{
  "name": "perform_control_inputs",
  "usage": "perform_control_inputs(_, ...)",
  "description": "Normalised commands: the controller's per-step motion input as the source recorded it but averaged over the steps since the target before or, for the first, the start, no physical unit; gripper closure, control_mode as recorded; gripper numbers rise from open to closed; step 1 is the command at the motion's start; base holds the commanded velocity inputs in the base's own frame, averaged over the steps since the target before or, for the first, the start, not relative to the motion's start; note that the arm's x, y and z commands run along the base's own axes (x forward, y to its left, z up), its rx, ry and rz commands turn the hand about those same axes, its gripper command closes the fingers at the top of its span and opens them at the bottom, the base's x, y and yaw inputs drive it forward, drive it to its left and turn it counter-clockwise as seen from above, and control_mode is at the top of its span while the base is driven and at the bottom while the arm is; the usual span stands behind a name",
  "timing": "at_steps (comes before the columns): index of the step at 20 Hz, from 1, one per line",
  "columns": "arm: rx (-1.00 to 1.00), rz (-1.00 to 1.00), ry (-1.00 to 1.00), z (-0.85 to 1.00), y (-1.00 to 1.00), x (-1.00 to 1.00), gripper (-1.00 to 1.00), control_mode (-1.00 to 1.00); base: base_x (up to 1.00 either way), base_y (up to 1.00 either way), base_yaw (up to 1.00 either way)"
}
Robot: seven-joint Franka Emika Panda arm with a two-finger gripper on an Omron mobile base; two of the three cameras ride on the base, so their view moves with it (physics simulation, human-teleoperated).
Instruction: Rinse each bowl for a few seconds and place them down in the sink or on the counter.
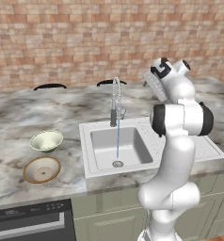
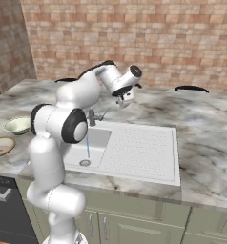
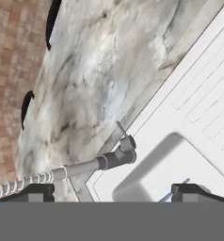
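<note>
Two bowls sit on the counter (image 1: 10, 122) left of the sink. The pale green-cream bowl (image 1: 46, 140) is farther back, and the shallower tan-rimmed bowl (image 1: 42, 169) is near the front edge. Both also appear at the left edge of the right base view, the green-cream bowl (image 2: 17, 125) and the tan-rimmed bowl (image 2: 1, 146). A thin stream of water (image 1: 117, 141) runs from the coil-neck faucet (image 1: 116, 101) into the white sink's basin (image 1: 132, 141). My gripper (image 2: 124, 101) hangs high over the sink's back edge, right of the faucet, far from both bowls. Its fingertips (image 3: 38, 190) stand wide apart with nothing between them: open.
The ribbed draining board (image 2: 139, 150) lies right of the basin. A dark appliance front (image 1: 29, 221) sits under the counter below the bowls. Two black curved chair backs show above the counter's far edge, in front of the brick wall. The faucet lever (image 3: 123, 132) sticks out beside the spout base.
</note>
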Motion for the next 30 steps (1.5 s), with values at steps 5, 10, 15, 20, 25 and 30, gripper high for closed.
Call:
perform_control_inputs(5,0.0,0.03,0.01,-0.04,0.44,-0.45,-1.0,-1.0,0.0,0.0,0.0)
perform_control_inputs(10,0.0,0.04,0.13,0.37,0.2,-0.02,-1.0,-1.0,0.0,0.0,0.0)
perform_control_inputs(15,0.0,0.07,0.17,0.25,0.32,-0.05,-1.0,-1.0,0.0,0.0,0.0)
perform_control_inputs(20,0.0,0.09,0.2,0.18,0.35,-0.11,-1.0,-1.0,0.0,0.0,0.0)
perform_control_inputs(25,0.01,0.11,0.22,0.06,0.38,-0.13,-1.0,-1.0,0.0,0.0,0.0)
perform_control_inputs(30,0.0,0.13,0.17,0.0,0.32,-0.2,-1.0,-1.0,0.0,0.0,0.0)
